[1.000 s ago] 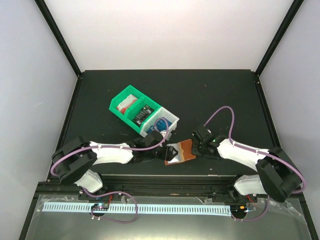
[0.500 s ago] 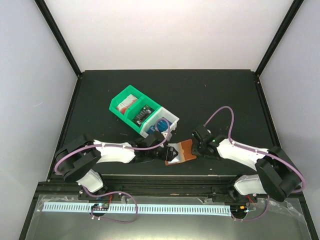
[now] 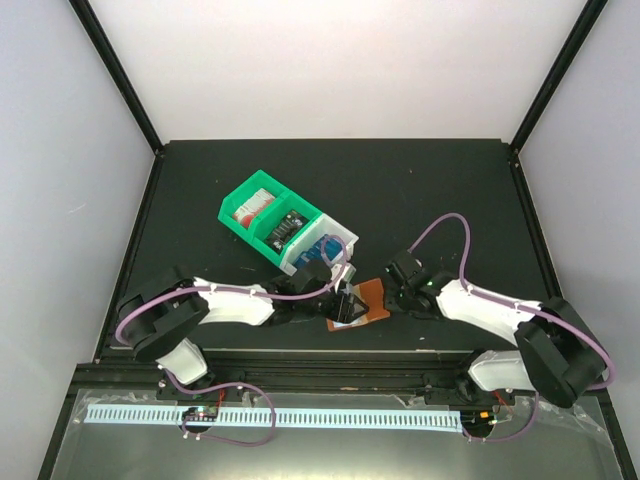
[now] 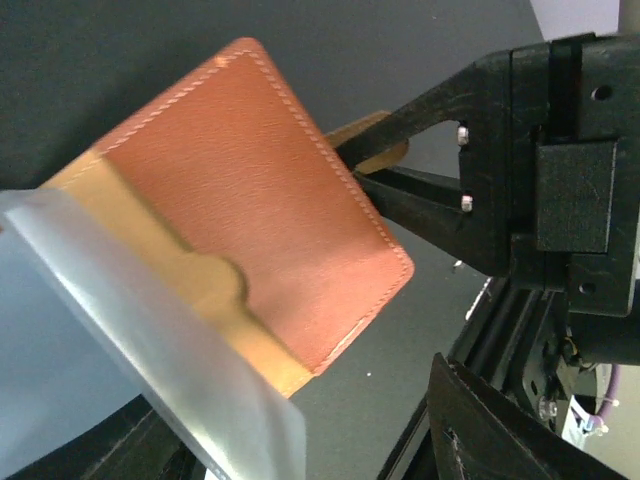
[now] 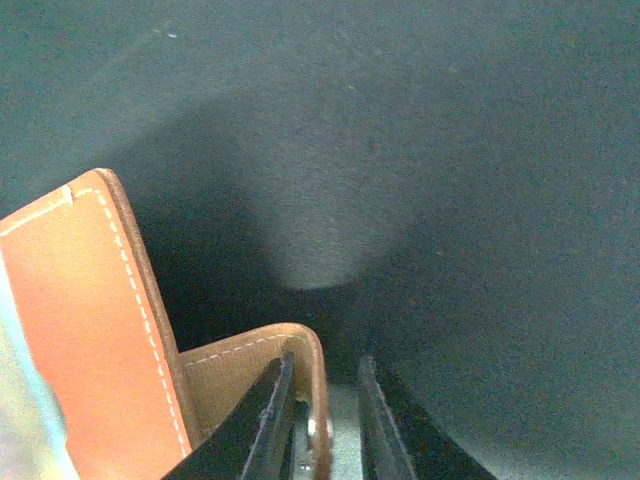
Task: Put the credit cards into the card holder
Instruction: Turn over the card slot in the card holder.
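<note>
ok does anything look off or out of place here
Nothing spilled or damaged. The green and white bins sit slanted on the table. The card holder is not lying flat: the right end effector pinches its tab, and its clear pocket splays out toward the left wrist camera.

glowing orange-brown across the card holder, carrying a dashed line of pale stitching along its edges. turning lighter tan on the inner lining and milky, faintly blue on the clear pocket. reading matt black on the right gripper and the table. showing bright green on the larger bin, white on the smaller bin, purple on the cables, white on the arm shells.
</note>
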Motion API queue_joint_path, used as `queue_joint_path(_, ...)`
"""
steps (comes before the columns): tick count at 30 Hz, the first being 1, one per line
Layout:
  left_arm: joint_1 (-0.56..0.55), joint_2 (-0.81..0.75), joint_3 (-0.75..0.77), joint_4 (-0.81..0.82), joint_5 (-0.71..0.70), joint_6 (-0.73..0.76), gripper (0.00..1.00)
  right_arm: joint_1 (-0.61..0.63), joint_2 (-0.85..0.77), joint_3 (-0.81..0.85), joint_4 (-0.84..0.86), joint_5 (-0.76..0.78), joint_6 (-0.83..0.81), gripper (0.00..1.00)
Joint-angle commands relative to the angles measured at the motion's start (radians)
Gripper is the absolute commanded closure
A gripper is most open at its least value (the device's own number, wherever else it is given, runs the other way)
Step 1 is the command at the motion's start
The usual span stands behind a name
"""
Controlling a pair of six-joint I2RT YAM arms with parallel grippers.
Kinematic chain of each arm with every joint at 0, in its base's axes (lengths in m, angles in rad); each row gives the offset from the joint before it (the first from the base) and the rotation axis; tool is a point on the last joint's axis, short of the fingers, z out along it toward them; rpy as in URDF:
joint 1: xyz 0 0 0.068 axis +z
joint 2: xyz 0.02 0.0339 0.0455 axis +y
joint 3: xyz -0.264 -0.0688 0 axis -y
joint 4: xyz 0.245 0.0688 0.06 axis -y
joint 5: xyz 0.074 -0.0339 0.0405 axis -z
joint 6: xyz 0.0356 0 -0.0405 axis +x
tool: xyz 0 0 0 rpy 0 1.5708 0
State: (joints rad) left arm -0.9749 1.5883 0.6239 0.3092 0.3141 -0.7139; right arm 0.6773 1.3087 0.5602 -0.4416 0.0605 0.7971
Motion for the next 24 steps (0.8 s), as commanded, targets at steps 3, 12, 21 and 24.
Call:
queue_joint_path(3,-0.013,0.054,0.083,0.064,0.069,0.039,0.43,-0.005,-0.083,-0.010,0.021,0.001,-0.008,0.73)
queue_joint_path(12,-0.029,0.096,0.131,0.047,0.070,0.068,0.43,-0.007,-0.213,0.011,-0.068,0.054,0.002,0.63)
queue_joint_path(21,-0.065,0.149,0.176,-0.013,-0.026,0.124,0.46,-0.005,-0.338,0.047,-0.189,0.120,0.025,0.67)
queue_joint_path(24,-0.079,0.175,0.189,-0.024,-0.048,0.141,0.46,-0.006,-0.355,0.060,-0.209,0.116,0.025,0.68)
